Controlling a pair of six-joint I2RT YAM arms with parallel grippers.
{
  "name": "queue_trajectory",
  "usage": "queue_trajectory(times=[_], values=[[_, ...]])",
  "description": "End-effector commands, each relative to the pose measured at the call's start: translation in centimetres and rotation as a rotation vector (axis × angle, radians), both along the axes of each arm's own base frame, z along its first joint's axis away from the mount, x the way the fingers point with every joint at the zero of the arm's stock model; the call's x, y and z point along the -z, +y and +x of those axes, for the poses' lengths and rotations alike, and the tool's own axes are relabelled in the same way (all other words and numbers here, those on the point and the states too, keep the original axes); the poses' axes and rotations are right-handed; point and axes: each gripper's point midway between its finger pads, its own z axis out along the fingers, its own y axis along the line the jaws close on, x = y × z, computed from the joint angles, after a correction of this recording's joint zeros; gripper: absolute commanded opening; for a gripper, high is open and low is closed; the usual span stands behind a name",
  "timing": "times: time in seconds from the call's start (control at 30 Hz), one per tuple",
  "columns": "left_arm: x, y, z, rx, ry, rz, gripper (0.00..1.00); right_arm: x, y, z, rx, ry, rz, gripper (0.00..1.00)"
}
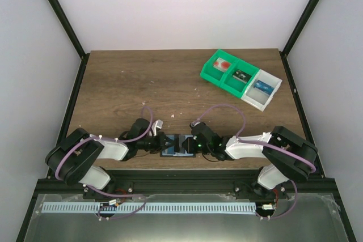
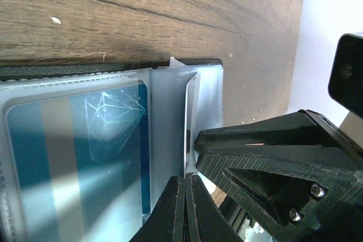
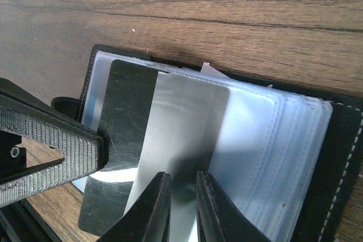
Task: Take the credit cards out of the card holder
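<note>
Right wrist: left gripper (image 3: 103, 147) pinches black card (image 3: 170, 123); right gripper (image 3: 182, 184) narrow, seemingly pinning card holder (image 3: 340, 157). Pull straight along sleeve.

No word, number or brand can be read. The blue card (image 2: 79, 157) in the card holder (image 2: 113, 69) shows only a web of pale lines. The black card (image 3: 176, 128) is plain, and the far-right trays' (image 1: 207, 71) contents are too small to read.

Both arms (image 1: 79, 160) are black with white forearm shells (image 1: 247, 145), looping purple cables (image 1: 226, 105) (small silver screws (image 2: 317, 192) too).
</note>
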Motion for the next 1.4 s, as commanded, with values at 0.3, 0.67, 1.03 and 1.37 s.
queue_trajectory(times=[0.3,0.67,1.03,1.37], values=[[-0.6,2.8,0.1,-0.067,-0.041,0.026,0.00,-3.6,-0.7,1.6,0.007,-0.130,-0.028,0.21],[-11.0,4.1,3.6,-0.102,-0.625,0.082,0.00,-14.9,-0.1,1.8,0.016,-0.209,0.160,0.32],[-16.0,2.2,2.1,-0.002,-0.649,-0.042,0.00,-22.5,-1.0,2.1,-0.155,-0.686,0.168,0.38],[-20.8,3.2,2.9,0.007,-1.260,0.266,0.00,-27.3,-2.7,2.2,0.220,-0.215,0.387,0.45]])
